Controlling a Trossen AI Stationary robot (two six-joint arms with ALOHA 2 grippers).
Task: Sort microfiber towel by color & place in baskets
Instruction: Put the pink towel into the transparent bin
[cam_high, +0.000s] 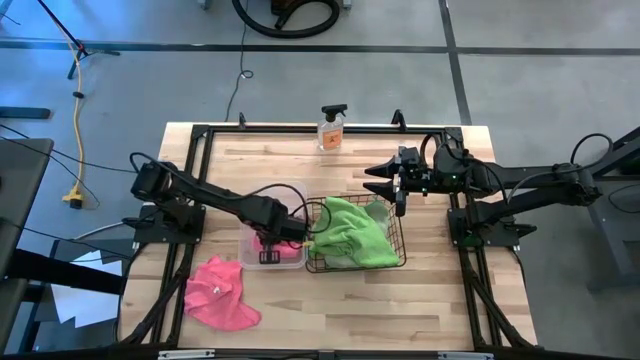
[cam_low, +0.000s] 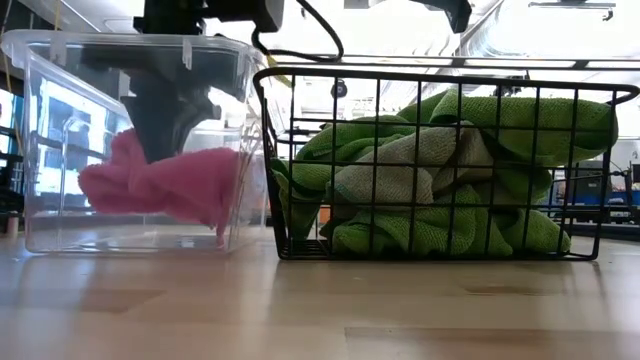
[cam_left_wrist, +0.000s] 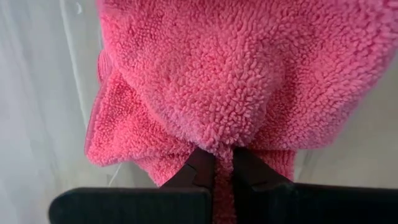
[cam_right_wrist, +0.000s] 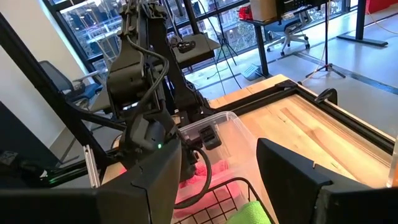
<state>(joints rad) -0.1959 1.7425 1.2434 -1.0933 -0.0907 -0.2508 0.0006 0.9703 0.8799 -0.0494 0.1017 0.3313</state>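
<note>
Pink fluffy microfiber towel (cam_left_wrist: 236, 93) is down inside the clear see-through plastic tub (cam_low: 60, 60), held mostly above the floor of it, and the left gripper (cam_left_wrist: 224, 171) has it pinched, fingers closed tight on a fold of the pile. In the low view the dark gripper body reaches down through the tub's open top, with the pink cloth spreading either side of it. From above, the tub (cam_high: 290, 258) sits mid-table with the left arm stretched across to it from the left edge.

Right beside the tub, touching or very nearly, stands the black wire-mesh basket (cam_low: 300, 160), and it's heaped with green microfiber towels (cam_low: 440, 180), a paler greyish-green one folded in among them, the pile rising to the rim.

A second pink microfiber towel (cam_high: 220, 292) lies crumpled on the pale wooden table (cam_high: 440, 300), near the front left, well apart from the tub.

Right gripper (cam_high: 388, 185) hangs over the table just behind the basket's far corner, fingers spread wide, nothing in them.

At the back edge stands a small clear spray bottle (cam_high: 331, 128) with a black trigger.
</note>
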